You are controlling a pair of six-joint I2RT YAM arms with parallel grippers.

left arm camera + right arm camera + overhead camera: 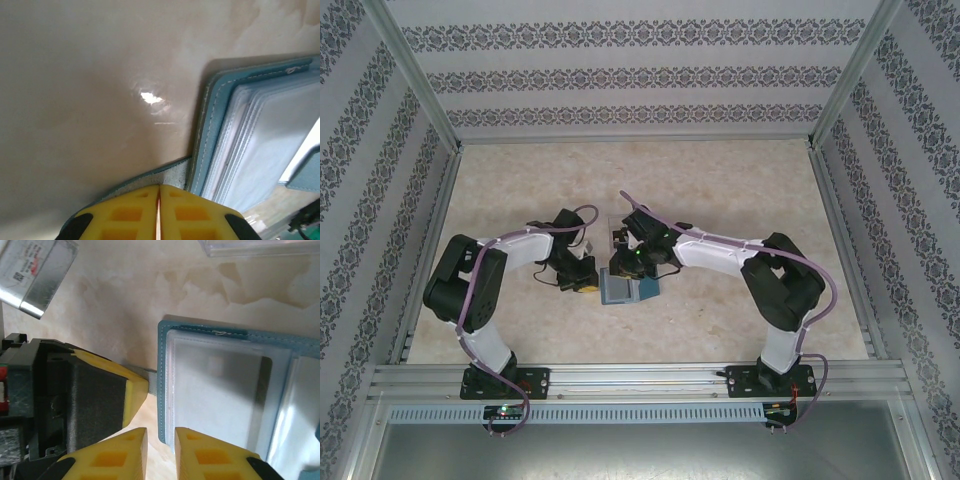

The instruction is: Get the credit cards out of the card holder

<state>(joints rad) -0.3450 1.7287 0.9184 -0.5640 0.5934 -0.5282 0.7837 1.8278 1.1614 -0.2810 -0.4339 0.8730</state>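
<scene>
The teal-blue card holder lies open on the table between both arms, its stack of clear sleeves facing up. My left gripper is shut on the holder's grey strap tab, at the holder's left edge. My right gripper is open by a narrow gap, hovering above the holder's stitched left edge. A pale sheet and a dark strip show through the sleeves; I cannot tell which are credit cards.
A clear plastic tray stands just beyond the holder. The left gripper's yellow finger is a few centimetres from my right fingers. Patterned walls and metal rails enclose the beige table.
</scene>
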